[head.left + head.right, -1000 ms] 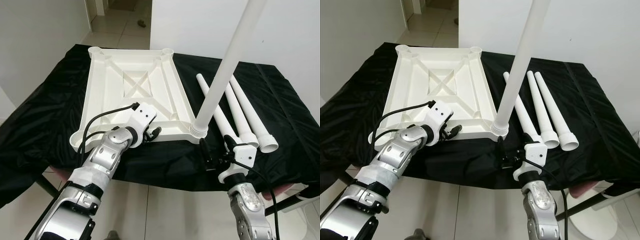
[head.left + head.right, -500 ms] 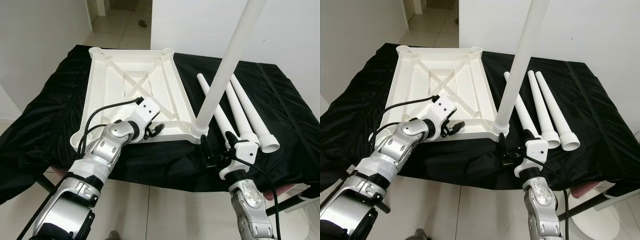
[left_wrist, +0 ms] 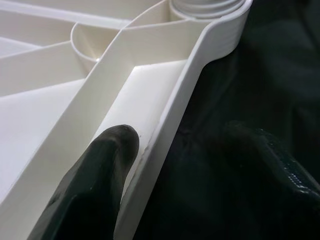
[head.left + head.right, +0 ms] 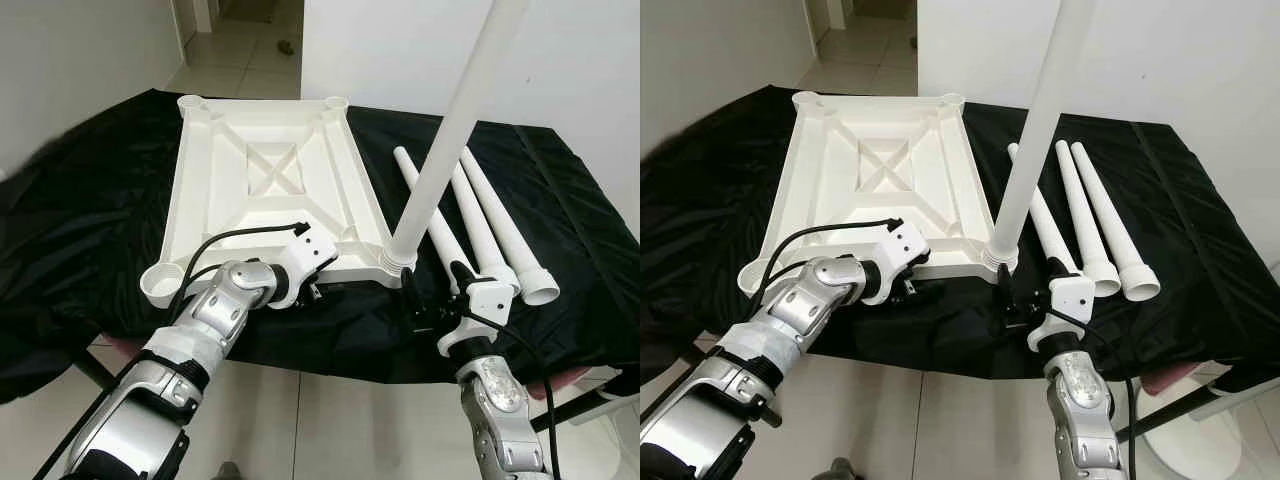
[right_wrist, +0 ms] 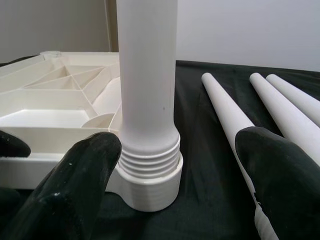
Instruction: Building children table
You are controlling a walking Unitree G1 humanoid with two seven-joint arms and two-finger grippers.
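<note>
No brand, label or writing could be read on any part. The white plastic tabletop lay upside down on the black cloth that covered the worktop, its ribbed underside and crossed centre brace facing up, with a round socket at each corner. Its near edge lay close to the front edge of the worktop, where the cloth hung over toward the tiled floor; bare cloth stretched wide to the left of it and to the far right. One white leg stood upright in the near right corner socket, its threaded collar seated at the base, and rose out of the top of the picture. Three loose legs lay side by side on the cloth just to the right of the tabletop, narrow ends away from the robot, flared ends toward the front edge. The left claw was at the tabletop's near rim, one finger inside the rim and the other outside on the cloth; it seemed to straddle the rim, though whether it gripped could not be told. The right claw sat low at the front edge, fingers spread wide on either side of the upright leg's collar without touching it.
</note>
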